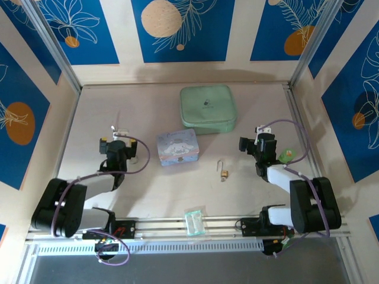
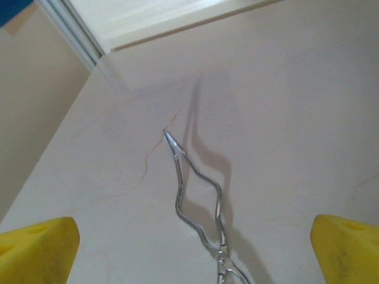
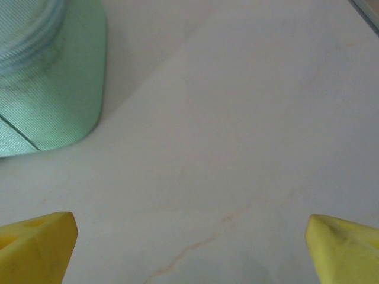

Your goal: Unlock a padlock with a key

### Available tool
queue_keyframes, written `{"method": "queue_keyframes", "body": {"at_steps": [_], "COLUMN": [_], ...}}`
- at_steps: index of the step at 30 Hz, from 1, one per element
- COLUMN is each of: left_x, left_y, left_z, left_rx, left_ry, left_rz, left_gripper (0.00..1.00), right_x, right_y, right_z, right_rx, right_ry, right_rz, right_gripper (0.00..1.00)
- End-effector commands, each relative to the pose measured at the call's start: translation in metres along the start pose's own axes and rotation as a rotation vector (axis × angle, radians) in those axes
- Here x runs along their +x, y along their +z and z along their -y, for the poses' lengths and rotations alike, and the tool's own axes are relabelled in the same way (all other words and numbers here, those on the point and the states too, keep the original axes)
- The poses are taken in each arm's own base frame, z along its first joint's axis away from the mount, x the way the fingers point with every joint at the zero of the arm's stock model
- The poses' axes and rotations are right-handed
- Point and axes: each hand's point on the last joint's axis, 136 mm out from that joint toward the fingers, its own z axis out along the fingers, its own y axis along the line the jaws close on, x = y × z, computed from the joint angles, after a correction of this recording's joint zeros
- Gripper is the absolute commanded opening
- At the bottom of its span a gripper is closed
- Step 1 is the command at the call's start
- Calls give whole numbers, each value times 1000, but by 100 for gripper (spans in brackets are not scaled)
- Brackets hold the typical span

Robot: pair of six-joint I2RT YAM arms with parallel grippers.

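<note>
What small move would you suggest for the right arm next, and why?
Probably swing the right gripper toward the padlock: it is open and empty, aimed near the green case, while the padlock lies untouched, nearer and to its left.

You have bare surface [image 1: 172, 189] all round the padlock [image 1: 223, 171], printed tin [image 1: 177, 147] standing near on its far-left, green case [image 1: 208, 107] well behind, side walls [image 1: 50, 127] hemming your outer flanks

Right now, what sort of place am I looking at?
Likely a lab robot booth: a pale table boxed in by blue leaf-print panels, with staged props like a padlock and cartoon tin.
</note>
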Motion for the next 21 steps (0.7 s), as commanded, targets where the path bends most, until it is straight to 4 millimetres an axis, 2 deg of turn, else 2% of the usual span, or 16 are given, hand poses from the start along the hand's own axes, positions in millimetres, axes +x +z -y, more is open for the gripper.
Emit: {"method": "queue_keyframes", "body": {"at_steps": [1,5,7,12,15,21], "left_x": [-28,-16,-8,-8,-8,-8], "left_y": [5,21,26,33,39,39], "left_z": [-4,-8,-3,2,9,9], "left_rx": [58,85,122,136,164,163], "left_ry": [-139,-216,-223,-205,-178,-177], "left_rz": [143,151,144,125,86,82], "left_gripper": [99,99,99,99,99,99], "right_x": [-46,-43,-40,-31,-30,-29], "right_y": [-4,3,8,27,28,28], "right_z": [-12,-13,-13,-14,-10,-10], "right_rx": [-74,-85,-91,-106,-127,-120], "right_ry": [-3,1,5,11,37,34], "right_rz": [212,235,233,199,172,162], "right_gripper": [99,99,99,99,99,99]}}
